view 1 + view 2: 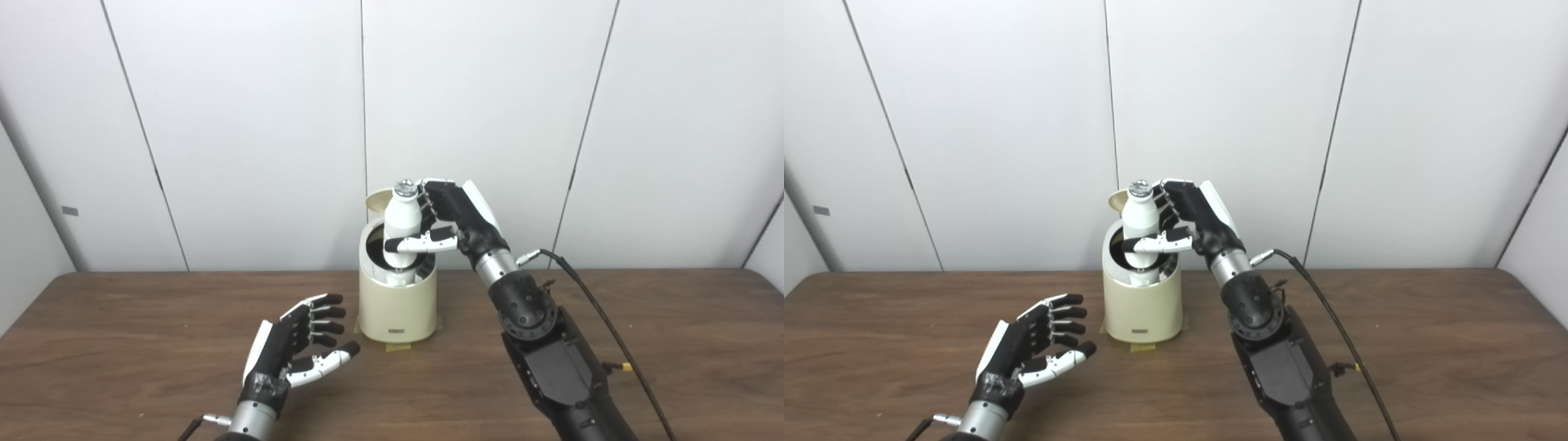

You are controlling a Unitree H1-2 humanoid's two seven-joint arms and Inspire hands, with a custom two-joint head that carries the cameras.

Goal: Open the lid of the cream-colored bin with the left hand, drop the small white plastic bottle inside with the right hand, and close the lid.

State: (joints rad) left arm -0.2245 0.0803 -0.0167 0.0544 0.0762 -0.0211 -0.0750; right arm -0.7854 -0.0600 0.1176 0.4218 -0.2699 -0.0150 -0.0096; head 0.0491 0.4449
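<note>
Right hand: the right hand (450, 223) is wrapped around the small white bottle (401, 226), thumb across its front and fingers behind it, holding it upright
Bottle: its lower end already sits inside the mouth of the cream bin (398, 306), while the silver-topped neck stands well above the rim
Left hand: the left hand (297, 346) rests low over the wooden table (122, 343), just beside the bin's left, fingers spread and holding nothing
Lid: the lid (378, 199) stands tipped up behind the opening, with nobody holding it
Risk: that lid could swing back down onto the bottle or fingers, since the left hand is off it (I'd say that's the main worry)
Risk: if let go while leaning, the bottle may catch on the inner ring and wedge across the opening, which would stop the lid shutting
Bin contents: dark inside; apart from the bottle's base I can't tell what's in there
</note>
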